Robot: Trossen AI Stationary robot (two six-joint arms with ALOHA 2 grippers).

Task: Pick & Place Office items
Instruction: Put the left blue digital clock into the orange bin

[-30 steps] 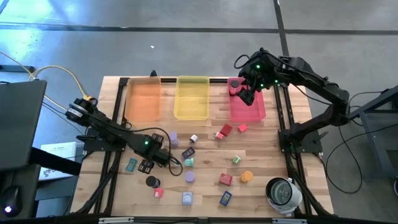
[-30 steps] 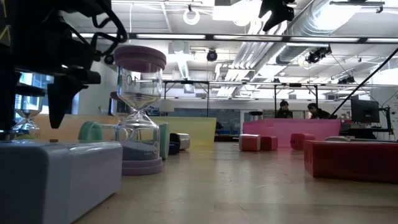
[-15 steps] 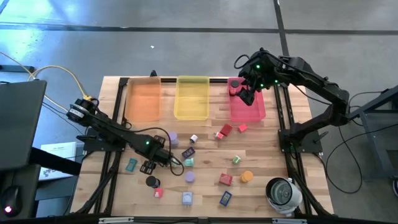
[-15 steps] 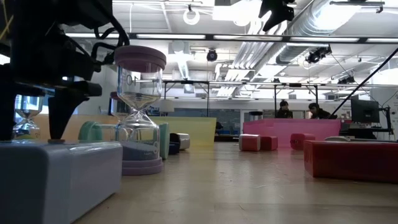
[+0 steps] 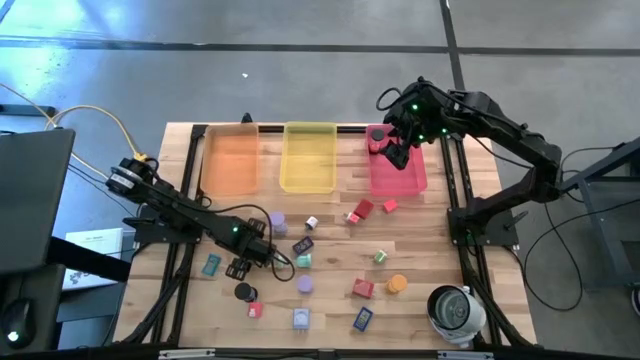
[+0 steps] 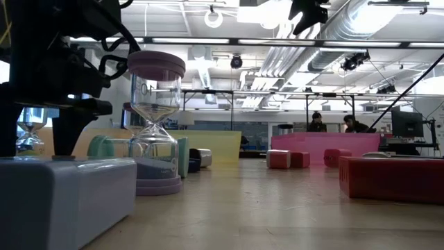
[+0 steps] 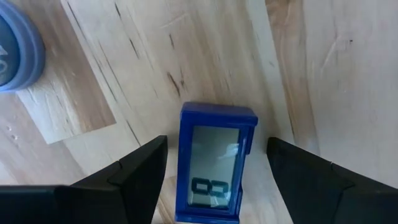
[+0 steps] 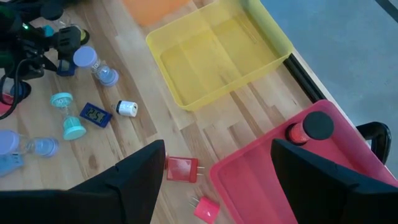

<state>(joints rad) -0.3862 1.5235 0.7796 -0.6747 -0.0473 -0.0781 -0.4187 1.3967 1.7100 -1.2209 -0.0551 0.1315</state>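
Left wrist view has the left hand (image 7: 216, 147) astride a small blue clock (image 7: 212, 163), which lies flat on the desk (image 5: 430, 250) near its left side. The fingers are apart, one on each flank of the clock with bare wood showing on both sides, so nothing is clamped. Over the last second the low view shows those fingers sinking closer to the wood. I judge the hand is lined up and the next step is to close on the clock.

Room is fair. A teal piece (image 5: 211, 265) and a black disc (image 5: 244, 291) sit near but not touching. The orange tray (image 5: 230, 165) stands at the far edge with an open path to it. The right hand (image 5: 397, 155) waits over the pink tray (image 5: 412, 180), fingers apart and empty.
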